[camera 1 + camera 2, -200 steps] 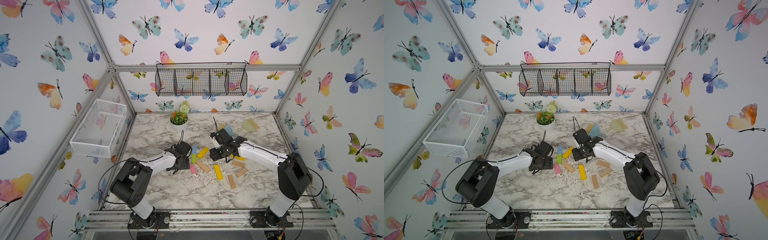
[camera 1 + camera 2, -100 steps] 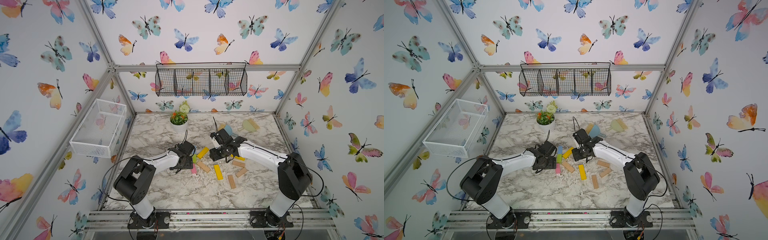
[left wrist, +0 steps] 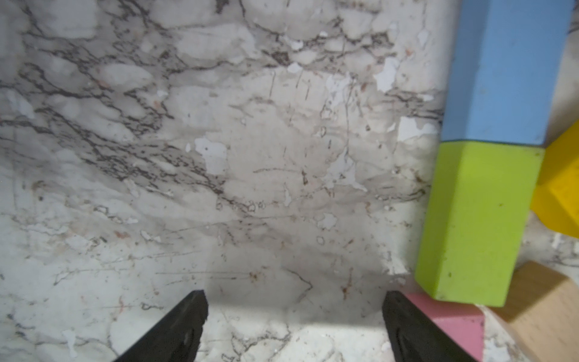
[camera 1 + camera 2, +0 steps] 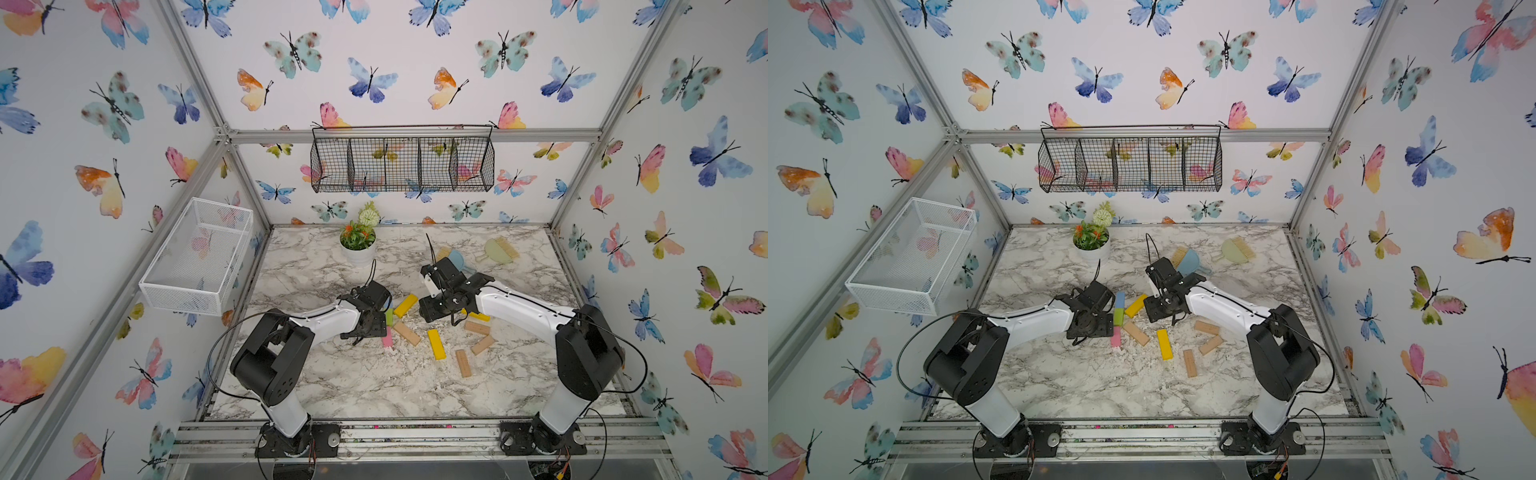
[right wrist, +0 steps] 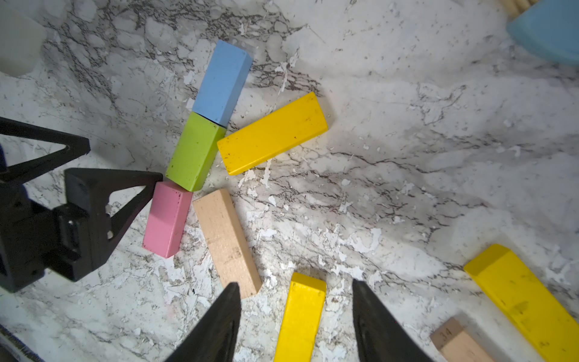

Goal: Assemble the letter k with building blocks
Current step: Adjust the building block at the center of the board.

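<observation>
Right wrist view is showing the k nearly laid out on the desk [image 5: 407,94]: the blue block [image 5: 222,83], green block [image 5: 194,152] and pink block [image 5: 166,219] are lying end to end as the stem, with the pink block sitting a little off the green block's line. A yellow block [image 5: 272,133] is slanting away from the green block's side, one corner touching it, and is serving as the upper arm. A tan block [image 5: 227,243] is slanting off from beside the pink-green joint as the lower leg; I cannot tell whether it is touching the stem. I am holding my left claw [image 3: 293,296] wide and empty, low over the desk beside the stem, with one finger [image 3: 407,326] touching or just beside the pink block. I am hovering my right claw [image 5: 296,283] half parted and empty over the end of a loose yellow block [image 5: 300,316], which is not filling the gap. In both top views, loose tan blocks [image 4: 463,363] are lying apart from the letter, nearer my right arm. I am judging the letter all but built: what is remaining is nudging the pink block into line and perhaps closing the tan block against the stem.
</observation>
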